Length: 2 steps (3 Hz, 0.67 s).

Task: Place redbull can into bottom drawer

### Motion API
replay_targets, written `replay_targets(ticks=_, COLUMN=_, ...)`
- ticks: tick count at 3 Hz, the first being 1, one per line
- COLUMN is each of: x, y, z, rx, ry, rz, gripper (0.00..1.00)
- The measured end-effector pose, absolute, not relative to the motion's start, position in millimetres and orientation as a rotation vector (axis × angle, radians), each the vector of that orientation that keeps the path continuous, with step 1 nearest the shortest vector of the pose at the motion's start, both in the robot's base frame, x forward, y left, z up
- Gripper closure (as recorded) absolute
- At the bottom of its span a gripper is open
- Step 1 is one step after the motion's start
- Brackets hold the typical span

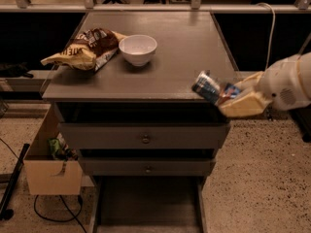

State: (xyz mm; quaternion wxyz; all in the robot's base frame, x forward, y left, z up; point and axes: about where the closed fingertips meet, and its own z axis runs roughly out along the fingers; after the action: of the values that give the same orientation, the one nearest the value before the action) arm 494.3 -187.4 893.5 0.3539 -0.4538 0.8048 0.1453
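Note:
The redbull can (208,87) is blue and silver and lies tilted in my gripper (232,98), which is shut on it. The gripper holds it in the air at the cabinet's front right corner, a little above the top's level. My white arm (287,83) comes in from the right. The bottom drawer (148,203) is pulled out at floor level below the two knobbed drawer fronts, its dark floor showing nothing inside.
A white bowl (138,49) and a chip bag (83,49) sit on the grey cabinet top (170,67) at the left. A cardboard box (50,166) stands on the floor left of the cabinet, with a cable beside it.

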Motion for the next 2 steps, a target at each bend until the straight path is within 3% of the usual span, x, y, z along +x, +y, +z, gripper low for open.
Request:
replay_targets(ticks=1, x=455.4, y=-166.0, z=849.3, rx=-1.107, ry=2.107, rz=0.520, gripper=1.00)
replay_targets(ticks=2, x=455.7, y=-166.0, z=849.7, rx=-1.108, ry=2.106, rz=0.519, gripper=1.00)
